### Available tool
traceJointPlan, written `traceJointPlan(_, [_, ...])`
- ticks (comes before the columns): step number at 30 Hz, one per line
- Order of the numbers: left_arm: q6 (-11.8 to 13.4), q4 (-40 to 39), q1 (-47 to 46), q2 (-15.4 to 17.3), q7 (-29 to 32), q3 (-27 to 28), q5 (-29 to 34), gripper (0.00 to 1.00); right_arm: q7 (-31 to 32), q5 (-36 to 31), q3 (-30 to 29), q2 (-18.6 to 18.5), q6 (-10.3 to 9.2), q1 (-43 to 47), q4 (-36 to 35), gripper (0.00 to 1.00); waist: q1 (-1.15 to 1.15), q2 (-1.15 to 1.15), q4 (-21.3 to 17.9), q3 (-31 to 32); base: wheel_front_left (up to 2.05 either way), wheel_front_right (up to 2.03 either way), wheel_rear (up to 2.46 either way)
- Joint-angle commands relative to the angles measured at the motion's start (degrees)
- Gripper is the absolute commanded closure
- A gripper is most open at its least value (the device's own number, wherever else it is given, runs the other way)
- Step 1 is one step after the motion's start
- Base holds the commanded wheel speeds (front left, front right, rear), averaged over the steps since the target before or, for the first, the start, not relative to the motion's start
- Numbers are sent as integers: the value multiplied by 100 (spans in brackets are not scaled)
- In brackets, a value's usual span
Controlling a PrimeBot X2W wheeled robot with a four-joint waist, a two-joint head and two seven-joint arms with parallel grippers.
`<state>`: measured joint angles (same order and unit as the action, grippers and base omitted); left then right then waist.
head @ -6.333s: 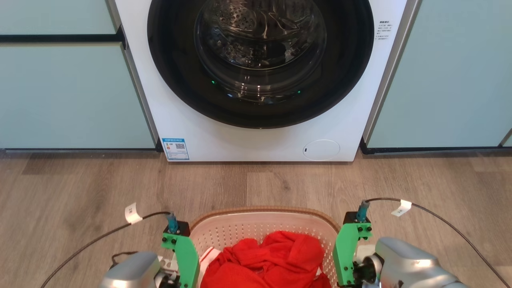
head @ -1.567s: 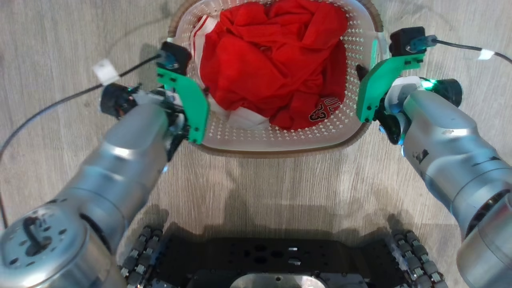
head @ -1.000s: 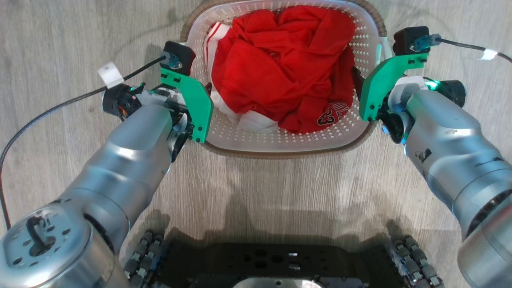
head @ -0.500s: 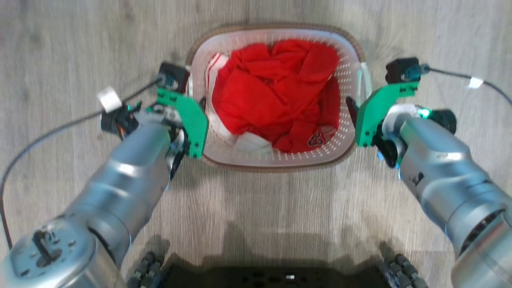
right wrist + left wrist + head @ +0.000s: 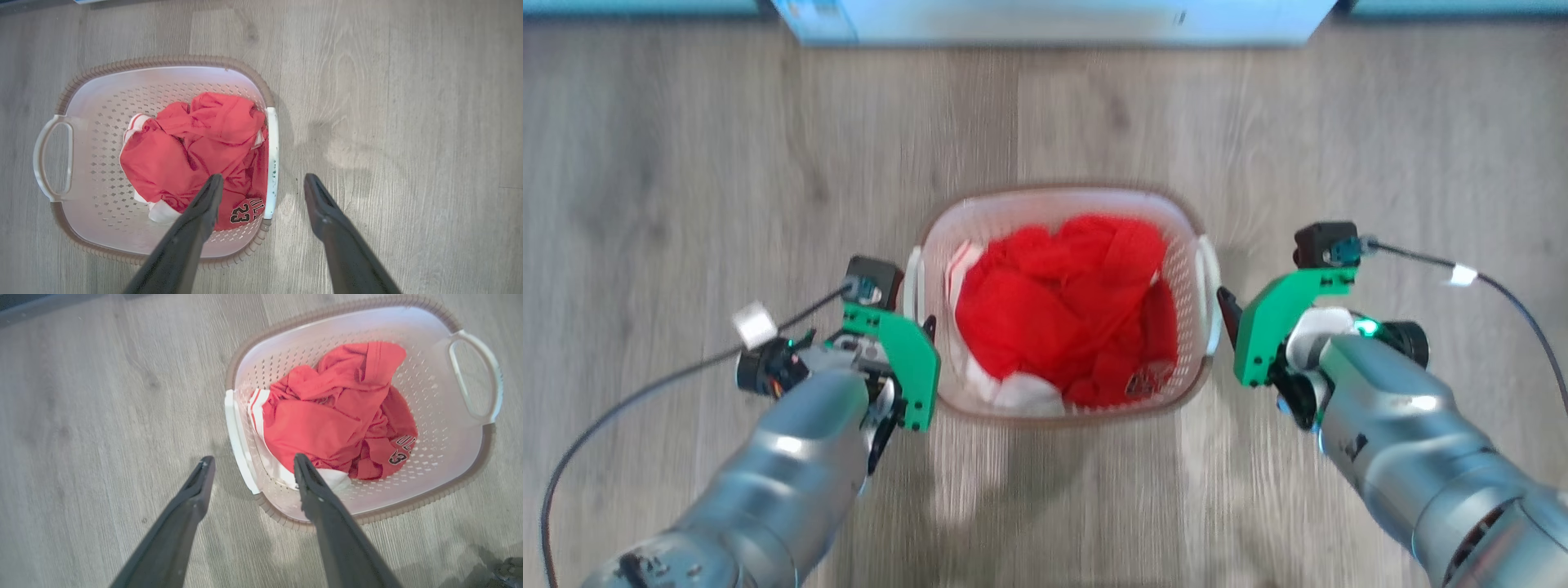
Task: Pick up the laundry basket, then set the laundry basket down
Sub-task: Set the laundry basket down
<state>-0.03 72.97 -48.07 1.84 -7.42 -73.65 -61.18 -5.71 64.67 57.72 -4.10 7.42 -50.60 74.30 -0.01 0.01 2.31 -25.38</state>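
Note:
The laundry basket [image 5: 1058,204] stands on the wood floor, white and perforated with a brown rim, holding crumpled red clothing [image 5: 1062,314]. My left gripper [image 5: 920,331] hangs open above its left handle, touching nothing. In the left wrist view the left gripper [image 5: 253,458] has that handle [image 5: 239,441] far below the gap between its fingers, with the basket [image 5: 433,396] to the right. My right gripper [image 5: 1230,320] is open above the right handle. In the right wrist view the right gripper [image 5: 263,177] looks down on the basket [image 5: 94,134] and that handle [image 5: 271,163].
The white bottom edge of a washing machine [image 5: 1054,20] runs along the top of the head view. Black cables [image 5: 1486,282] trail from both wrists over the floor. Bare wood floor surrounds the basket on all sides.
Both grippers have come down above the basket's side handles and opened, while the basket stays on the floor. The head camera has moved, so the basket now looks smaller and farther off.

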Motion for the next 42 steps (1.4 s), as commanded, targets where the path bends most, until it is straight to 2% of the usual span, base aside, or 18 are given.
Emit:
traceJointPlan(1, [-6,8,33,104,-268,98,-81,0,-187,-38,33,69,7,243,-34,0,1,-1,-131,699,0,0,0])
traceJointPlan(5, [-55,-7,266,104,-584,149,-114,0,-486,13,4,90,7,405,-105,0,1,-1,-129,1244,0,0,0])
traceJointPlan(10, [14,-192,447,107,-749,393,-135,0,-884,30,-106,57,7,585,-492,0,1,-1,-129,1854,0,0,0])
traceJointPlan(13, [250,-762,423,294,-754,929,102,0,-923,-72,-645,-130,7,539,-902,0,1,-1,-136,2118,0,0,0])
traceJointPlan(15, [459,-1346,544,494,-755,1446,445,0,-926,-504,-1279,-358,7,547,-1303,0,1,-1,-145,2260,0,0,0])
traceJointPlan(16, [459,-1346,544,494,-755,1446,445,0,-926,-504,-1279,-358,7,547,-1303,0,1,-1,-145,2260,0,0,0])
traceJointPlan(18, [691,-2062,838,684,-756,2185,838,0,-927,-1095,-2017,-464,7,807,-1862,0,1,-1,-154,2374,0,0,0])
traceJointPlan(21, [952,-3338,1490,834,-756,3306,1756,0,-927,-2529,-2950,-565,7,1371,-3024,0,1,-1,-140,2466,0,0,0])
traceJointPlan(25, [1111,-4883,2443,743,-757,4602,3085,0,-928,-3840,-4077,-263,7,2322,-4605,0,1,-1,-110,2545,0,0,0])
traceJointPlan(29, [975,-5974,3142,442,-757,5594,3980,0,-928,-4472,-4645,-17,7,2951,-5694,0,1,-1,-87,2587,0,0,0])
traceJointPlan(34, [471,-6899,3684,165,-757,6464,4428,0,-928,-4853,-4773,92,7,3438,-6507,0,1,-1,-86,2620,0,0,0])
traceJointPlan(38, [253,-7076,4058,111,-757,6633,4619,0,-929,-5148,-4719,112,7,3796,-6827,0,1,-1,-79,2650,0,0,0])
traceJointPlan(42, [303,-6944,4329,106,-757,6420,4546,0,-929,-5127,-4822,119,7,4155,-6879,0,1,-1,-78,2675,0,0,0])
